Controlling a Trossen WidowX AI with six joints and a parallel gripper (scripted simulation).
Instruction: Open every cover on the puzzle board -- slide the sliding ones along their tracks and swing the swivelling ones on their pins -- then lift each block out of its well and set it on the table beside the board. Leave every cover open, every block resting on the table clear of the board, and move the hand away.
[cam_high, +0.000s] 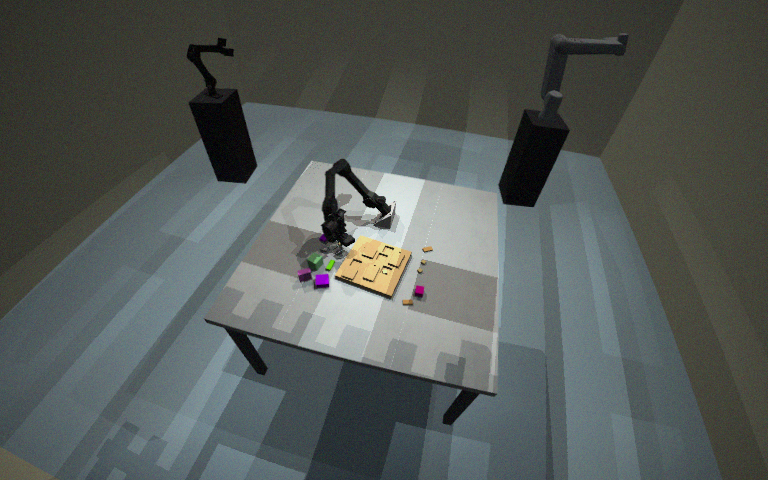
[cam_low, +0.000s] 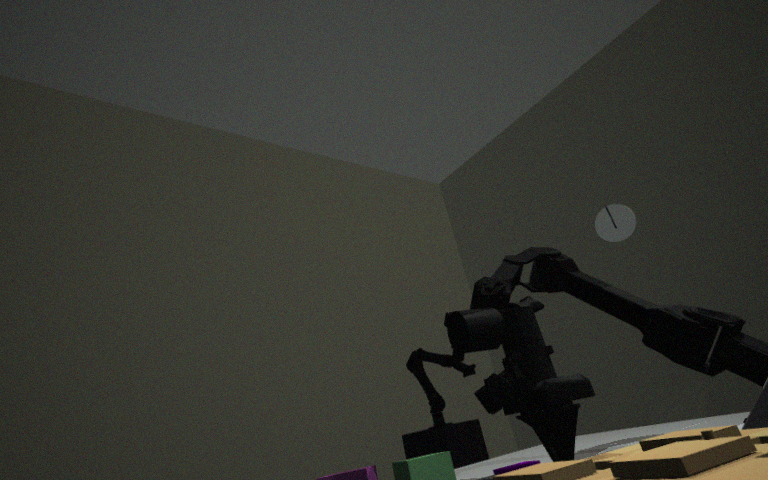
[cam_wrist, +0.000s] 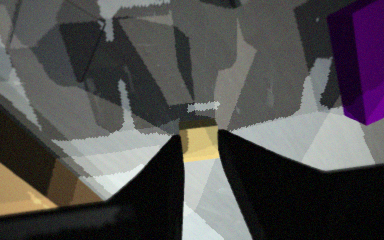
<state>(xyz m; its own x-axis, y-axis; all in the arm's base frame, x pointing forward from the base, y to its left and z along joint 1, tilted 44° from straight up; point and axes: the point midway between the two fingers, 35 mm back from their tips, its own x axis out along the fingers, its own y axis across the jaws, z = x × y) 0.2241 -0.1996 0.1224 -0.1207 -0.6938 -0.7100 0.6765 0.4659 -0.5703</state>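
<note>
1. We see the pale bench (cam_high: 464, 226) (cam_low: 668, 425) (cam_wrist: 280, 150) carrying the whole layout.
2. Our black arm (cam_high: 357, 183) (cam_low: 614, 300) arches over it and points down beside the board.
3. The tan puzzle board (cam_high: 390, 283) (cam_low: 730, 469) (cam_wrist: 20, 187) lies flat, raised covers on top; from here we can't fairly judge whether each one is fully open.
4. Our pincer (cam_high: 339, 249) (cam_low: 561, 457) (cam_wrist: 200, 145) is closed on a small yellow block (cam_wrist: 200, 140), low over the bench and off the board's side; we can't tell whether the block touches down.
5. On that same side we have a green block (cam_high: 315, 261) (cam_low: 424, 466), a violet block (cam_high: 321, 280), a plum block (cam_high: 304, 275) (cam_low: 351, 474) and, near the pincer, a purple block (cam_high: 323, 238) (cam_low: 516, 467) (cam_wrist: 367, 60).
6. Across the board we find a magenta block (cam_high: 419, 290).
7. A slim lime block (cam_high: 330, 264) lies between the green one and the board.
8. Past the board's opposite edge we count two flat orange pieces (cam_high: 427, 249) and, between them, two tiny yellowish pieces (cam_high: 423, 262).
</note>
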